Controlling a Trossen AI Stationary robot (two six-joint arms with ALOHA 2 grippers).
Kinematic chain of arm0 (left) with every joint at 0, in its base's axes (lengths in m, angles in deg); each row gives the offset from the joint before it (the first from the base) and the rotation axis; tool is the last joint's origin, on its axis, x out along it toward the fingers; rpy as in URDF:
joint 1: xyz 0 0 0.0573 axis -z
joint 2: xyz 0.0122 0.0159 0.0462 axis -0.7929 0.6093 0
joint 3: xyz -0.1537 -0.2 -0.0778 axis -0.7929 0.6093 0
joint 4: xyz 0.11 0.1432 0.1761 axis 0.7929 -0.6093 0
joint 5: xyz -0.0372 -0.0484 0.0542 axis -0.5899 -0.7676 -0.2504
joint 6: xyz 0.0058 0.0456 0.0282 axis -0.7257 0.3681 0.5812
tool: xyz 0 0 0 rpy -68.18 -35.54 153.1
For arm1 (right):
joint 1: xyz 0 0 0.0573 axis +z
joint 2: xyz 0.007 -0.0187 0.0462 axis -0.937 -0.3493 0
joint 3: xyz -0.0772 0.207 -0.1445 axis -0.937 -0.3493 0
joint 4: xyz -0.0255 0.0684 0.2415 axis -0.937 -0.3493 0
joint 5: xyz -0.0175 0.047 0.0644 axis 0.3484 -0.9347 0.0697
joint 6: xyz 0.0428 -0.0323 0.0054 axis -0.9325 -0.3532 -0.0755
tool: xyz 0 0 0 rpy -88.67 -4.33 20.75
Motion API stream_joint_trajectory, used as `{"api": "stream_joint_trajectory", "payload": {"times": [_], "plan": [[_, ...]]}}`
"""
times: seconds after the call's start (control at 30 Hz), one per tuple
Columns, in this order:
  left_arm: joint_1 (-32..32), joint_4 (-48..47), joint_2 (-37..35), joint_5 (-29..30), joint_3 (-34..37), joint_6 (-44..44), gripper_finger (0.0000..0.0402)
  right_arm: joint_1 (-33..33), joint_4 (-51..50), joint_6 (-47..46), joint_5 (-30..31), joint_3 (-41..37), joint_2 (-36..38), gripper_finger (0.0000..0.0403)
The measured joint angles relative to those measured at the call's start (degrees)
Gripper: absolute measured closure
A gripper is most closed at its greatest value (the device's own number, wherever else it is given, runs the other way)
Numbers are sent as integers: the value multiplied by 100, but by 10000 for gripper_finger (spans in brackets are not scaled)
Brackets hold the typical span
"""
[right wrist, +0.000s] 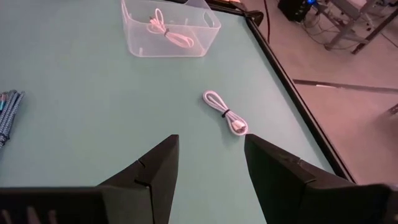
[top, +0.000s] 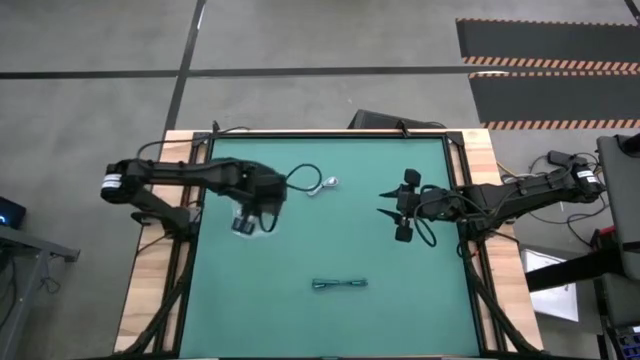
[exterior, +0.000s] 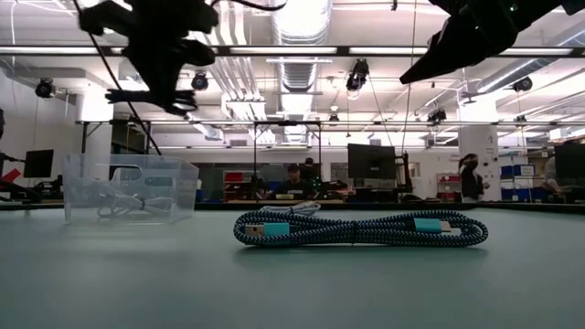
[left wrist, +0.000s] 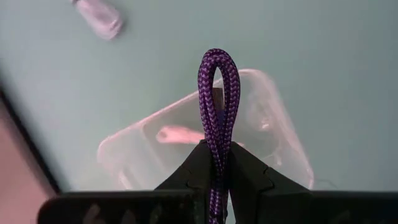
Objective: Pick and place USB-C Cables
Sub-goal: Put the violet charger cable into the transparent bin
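Observation:
My left gripper (left wrist: 216, 152) hangs over a clear plastic box (left wrist: 273, 143) and is shut on a dark purple braided cable bundle (left wrist: 217, 93). One white coiled cable (left wrist: 177, 134) lies inside the box. A second white cable (top: 325, 184) lies flat on the green mat right of the box. A black and teal bundle (top: 339, 284) lies flat toward the near edge. My right gripper (top: 393, 213) is open and raised above the mat's right side, touching nothing. My left gripper pinches the purple bundle between its two fingers, coming from above and pointing down. The bundle's folded loop end (left wrist: 217, 62) sticks out past the fingertips. It runs along the fingers and is lifted clear, above the box. Its other end is hidden behind the fingers.
The clear box (top: 245, 222) sits on the mat's left part. The wooden table border (top: 150, 290) frames the mat. In the low view the teal bundle (exterior: 356, 228) lies in front and the box (exterior: 132, 187) to its left. People sit at desks far behind.

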Motion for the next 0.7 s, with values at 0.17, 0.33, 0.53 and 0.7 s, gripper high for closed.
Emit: {"api": "stream_joint_trajectory", "payload": {"times": [0.17,0.33,0.53,0.7], "plan": [[-1,149,-465,-369,578,1198,385,0,16,-2,0,-10,1,227],[-77,332,-624,-317,1100,1393,385,0,59,-28,0,-10,1,227],[-102,975,-644,-320,1579,2020,385,0,62,-32,0,-10,1,227],[-177,1321,-670,-321,1750,2284,385,0,63,-63,0,-10,-1,227]]}}
